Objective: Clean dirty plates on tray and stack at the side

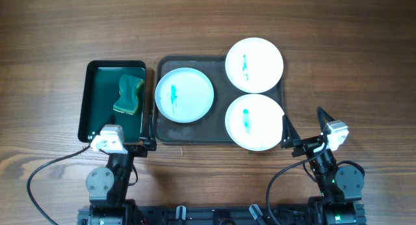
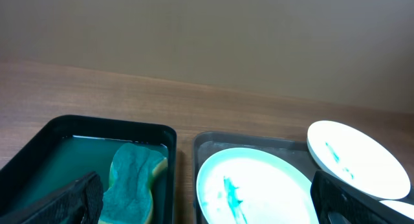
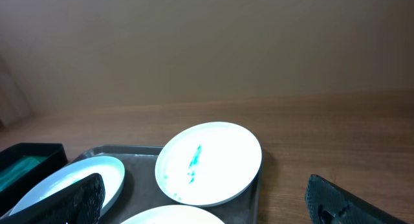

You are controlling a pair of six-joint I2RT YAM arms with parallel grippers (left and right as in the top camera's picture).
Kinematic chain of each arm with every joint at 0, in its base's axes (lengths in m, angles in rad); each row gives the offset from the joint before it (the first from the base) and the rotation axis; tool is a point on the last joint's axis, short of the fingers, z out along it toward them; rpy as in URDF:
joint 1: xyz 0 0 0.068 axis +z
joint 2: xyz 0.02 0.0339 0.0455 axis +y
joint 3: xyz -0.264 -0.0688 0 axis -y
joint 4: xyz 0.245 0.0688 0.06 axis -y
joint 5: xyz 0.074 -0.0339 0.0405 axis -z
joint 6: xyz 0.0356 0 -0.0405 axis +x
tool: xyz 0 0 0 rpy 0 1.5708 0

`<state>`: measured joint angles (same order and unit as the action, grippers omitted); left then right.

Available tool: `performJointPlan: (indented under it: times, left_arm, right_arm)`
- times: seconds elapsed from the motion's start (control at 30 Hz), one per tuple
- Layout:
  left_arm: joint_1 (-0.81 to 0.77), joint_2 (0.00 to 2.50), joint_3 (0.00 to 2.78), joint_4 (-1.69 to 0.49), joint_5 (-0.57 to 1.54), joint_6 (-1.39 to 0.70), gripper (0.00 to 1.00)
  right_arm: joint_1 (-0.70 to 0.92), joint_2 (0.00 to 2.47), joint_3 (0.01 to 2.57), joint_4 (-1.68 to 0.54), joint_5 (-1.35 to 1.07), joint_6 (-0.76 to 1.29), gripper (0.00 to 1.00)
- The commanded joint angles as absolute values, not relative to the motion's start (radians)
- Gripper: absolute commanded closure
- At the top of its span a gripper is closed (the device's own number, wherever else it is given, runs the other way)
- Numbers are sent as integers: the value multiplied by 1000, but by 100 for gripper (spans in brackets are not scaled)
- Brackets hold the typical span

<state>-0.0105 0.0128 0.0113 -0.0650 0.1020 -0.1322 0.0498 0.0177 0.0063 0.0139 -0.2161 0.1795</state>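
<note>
Three dirty plates lie on the dark grey tray (image 1: 220, 101), each white with a teal smear: one at the left (image 1: 184, 95), one at the far right (image 1: 254, 64) overhanging the rim, one at the near right (image 1: 254, 122). My left gripper (image 1: 123, 135) is open and empty, at the near edge between the two trays. My right gripper (image 1: 303, 121) is open and empty, just off the tray's near right corner. The left wrist view shows the left plate (image 2: 252, 185) between the open fingers (image 2: 207, 204). The right wrist view shows the far plate (image 3: 210, 162) ahead of the open fingers (image 3: 207, 198).
A smaller dark green tray (image 1: 91, 101) stands left of the grey tray and holds a teal and yellow sponge (image 1: 129, 95), which also shows in the left wrist view (image 2: 132, 182). Bare wooden table surrounds both trays. Cables run near the arm bases.
</note>
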Motion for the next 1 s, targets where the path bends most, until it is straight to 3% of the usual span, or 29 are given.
performJointPlan:
  times: [0.0,0.8,0.97]
  left_arm:
    - [-15,7,6,-71,92,-112,0]
    - [-15,7,6,-63,92,-112,0]
    - [-15,7,6,-52,142,-112,0]
  right_arm:
    - [53,24,5,15,-206,190,0]
    - [53,24,5,17,-203,186,0]
    - [53,25,5,17,-218,273,0]
